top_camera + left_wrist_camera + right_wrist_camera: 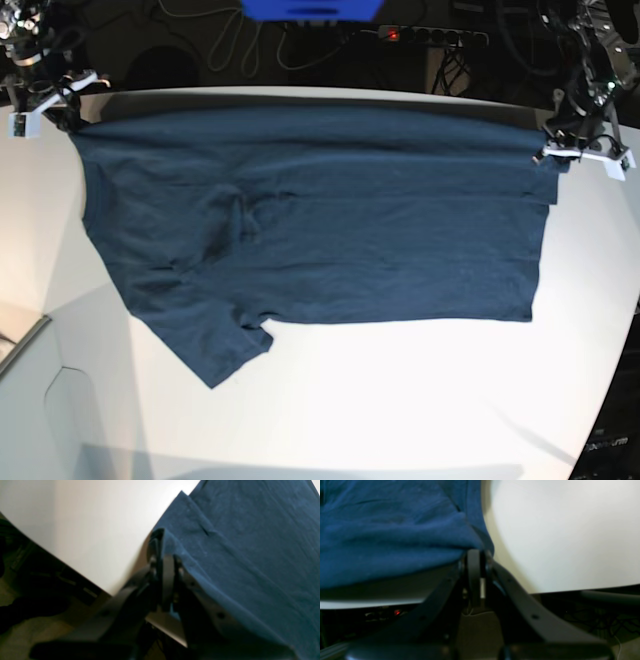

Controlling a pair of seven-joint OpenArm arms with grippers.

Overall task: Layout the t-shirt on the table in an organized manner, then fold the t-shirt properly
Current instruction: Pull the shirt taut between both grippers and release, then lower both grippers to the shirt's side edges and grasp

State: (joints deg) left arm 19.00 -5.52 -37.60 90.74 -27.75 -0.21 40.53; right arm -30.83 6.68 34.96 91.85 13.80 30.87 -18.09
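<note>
Two pincers | left pincer (166, 562), right pincer (476, 560) | clamped on t-shirt (330, 220) edge

Looks like a robotics lab or test workshop rather than a home. Large plain white bench (400, 400) with a curved edge, standing in a dark room. Behind the bench's far edge: a power strip (432, 36) with a lit red switch, loose cables (230, 45) trailing over a dark floor, a blue box (311, 9). At the bench's two far corners, robot arm hardware.
</note>
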